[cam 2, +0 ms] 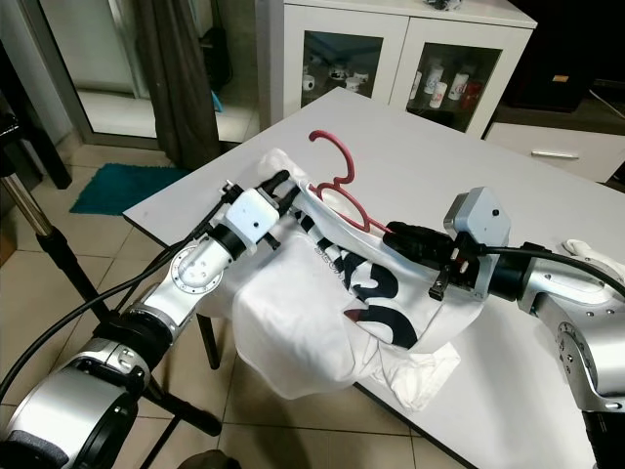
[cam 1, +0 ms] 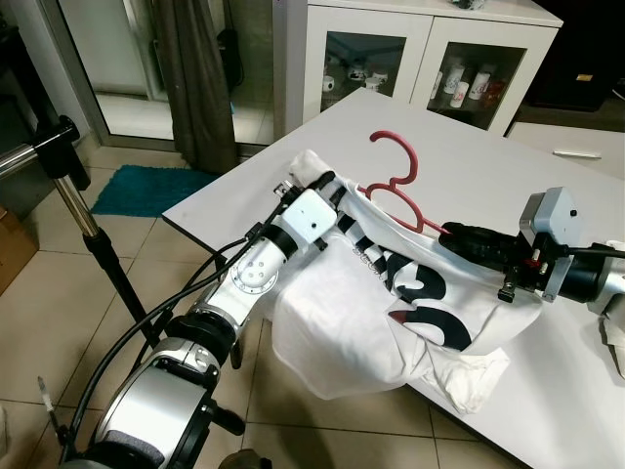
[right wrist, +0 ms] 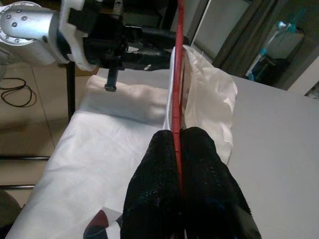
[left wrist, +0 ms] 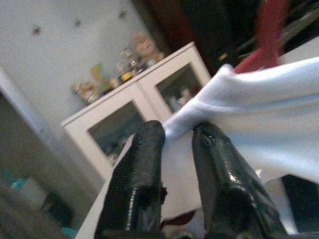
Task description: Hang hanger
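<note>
Hanger (cam 1: 395,181) half hidden in shirt (cam 1: 391,293)
Right gripper (right wrist: 177,142) pinches hanger; left gripper (left wrist: 178,134) pinches shirt edge.

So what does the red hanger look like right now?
The hanger is thin, red and looks like plastic, with a curved hook on top that sticks out past the shirt's neck over the white table. One arm is hidden inside the white shirt, the other is outside. The right pincer is shut on one red bar, and the left pincer pinches the shirt's edge near the hook.
</note>
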Tool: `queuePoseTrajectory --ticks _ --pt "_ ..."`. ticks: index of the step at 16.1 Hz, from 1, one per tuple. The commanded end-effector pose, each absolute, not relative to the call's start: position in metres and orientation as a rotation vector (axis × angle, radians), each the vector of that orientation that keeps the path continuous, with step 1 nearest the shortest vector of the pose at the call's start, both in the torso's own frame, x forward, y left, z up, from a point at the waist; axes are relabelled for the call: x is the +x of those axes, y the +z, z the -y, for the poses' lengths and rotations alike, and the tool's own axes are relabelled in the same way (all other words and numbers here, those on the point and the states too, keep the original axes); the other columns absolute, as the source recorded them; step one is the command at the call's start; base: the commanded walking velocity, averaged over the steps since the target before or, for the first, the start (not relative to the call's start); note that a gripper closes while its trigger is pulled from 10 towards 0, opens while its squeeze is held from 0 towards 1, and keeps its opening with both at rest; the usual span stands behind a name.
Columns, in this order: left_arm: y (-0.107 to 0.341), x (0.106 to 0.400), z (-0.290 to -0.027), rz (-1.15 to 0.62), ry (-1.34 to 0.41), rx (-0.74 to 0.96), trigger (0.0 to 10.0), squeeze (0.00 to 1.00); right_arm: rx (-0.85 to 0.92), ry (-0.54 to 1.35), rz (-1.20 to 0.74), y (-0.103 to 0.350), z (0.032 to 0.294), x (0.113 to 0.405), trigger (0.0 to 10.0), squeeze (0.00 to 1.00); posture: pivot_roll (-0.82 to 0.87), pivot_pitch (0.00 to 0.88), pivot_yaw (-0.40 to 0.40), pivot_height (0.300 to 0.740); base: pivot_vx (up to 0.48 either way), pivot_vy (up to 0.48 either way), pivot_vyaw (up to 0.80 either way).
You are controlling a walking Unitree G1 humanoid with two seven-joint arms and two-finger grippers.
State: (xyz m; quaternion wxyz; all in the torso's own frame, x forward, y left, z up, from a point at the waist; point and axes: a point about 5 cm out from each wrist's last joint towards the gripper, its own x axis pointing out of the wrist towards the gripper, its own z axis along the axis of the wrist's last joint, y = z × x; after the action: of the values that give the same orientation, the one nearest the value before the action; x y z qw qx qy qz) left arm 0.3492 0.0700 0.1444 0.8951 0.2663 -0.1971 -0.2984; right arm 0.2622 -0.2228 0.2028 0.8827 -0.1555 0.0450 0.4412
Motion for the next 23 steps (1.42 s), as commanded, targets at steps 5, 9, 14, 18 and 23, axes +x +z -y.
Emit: queuePoseTrajectory --ticks 5,9,14,18,23 --pt "0.136 0.338 -0.055 0.428 -0.8 0.687 10.0 0.0 -0.316 0.962 -0.042 0.213 0.22 0.257 10.0 0.0 0.01 0.0 -0.03 0.723 0.0 0.0 0.0" --pt "0.141 0.338 -0.059 0.47 -0.795 0.681 10.0 1.0 -0.235 0.95 0.013 0.226 0.226 0.261 10.0 0.0 0.01 0.0 -0.028 0.723 0.0 0.0 0.0" --pt "0.148 0.343 -0.06 0.47 -0.746 0.675 10.0 0.0 -0.226 0.927 0.035 0.229 0.226 0.267 10.0 0.0 0.01 0.0 -0.03 0.723 0.0 0.0 0.0" --pt "0.142 0.341 -0.06 0.45 -0.754 0.684 10.0 0.0 -0.393 0.824 -0.043 0.204 0.222 0.278 10.0 0.0 0.01 0.0 -0.036 0.723 0.0 0.0 0.0" --pt "0.139 0.339 -0.059 0.445 -0.754 0.672 10.0 0.0 -0.548 0.771 -0.014 0.188 0.209 0.266 10.0 0.22 0.0 0.0 -0.031 0.723 0.0 0.0 0.0"
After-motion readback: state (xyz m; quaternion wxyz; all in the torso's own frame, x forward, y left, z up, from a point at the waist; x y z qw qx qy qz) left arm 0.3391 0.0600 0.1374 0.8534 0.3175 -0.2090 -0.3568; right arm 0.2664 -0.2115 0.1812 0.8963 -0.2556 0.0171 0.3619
